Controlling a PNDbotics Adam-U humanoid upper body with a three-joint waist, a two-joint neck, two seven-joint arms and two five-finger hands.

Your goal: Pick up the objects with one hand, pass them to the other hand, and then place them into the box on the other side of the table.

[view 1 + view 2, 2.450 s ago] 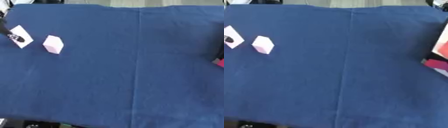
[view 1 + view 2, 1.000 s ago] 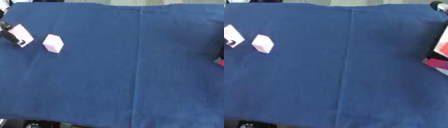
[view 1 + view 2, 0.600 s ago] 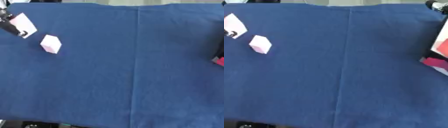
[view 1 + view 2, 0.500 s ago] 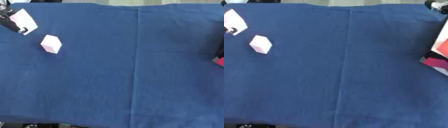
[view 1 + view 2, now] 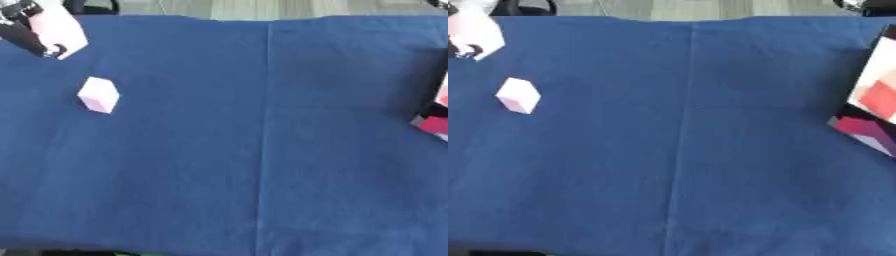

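A pale pink block (image 5: 98,94) lies on the blue cloth at the left. Up in the far left corner my left hand (image 5: 24,36) holds a second pale pink block (image 5: 58,27), its black fingers curled round the block's lower left side and lifted off the cloth. Only part of that hand shows at the picture's edge. The box (image 5: 874,102), white with red and magenta parts, stands at the right edge of the table. Part of my right hand shows at the far right corner.
The blue cloth (image 5: 262,150) covers the whole table, with a crease running down its middle. Grey floor lies beyond the far edge.
My left hand has lifted its pink block off the cloth and carried it up towards the far left corner. The other block stays where it lay.
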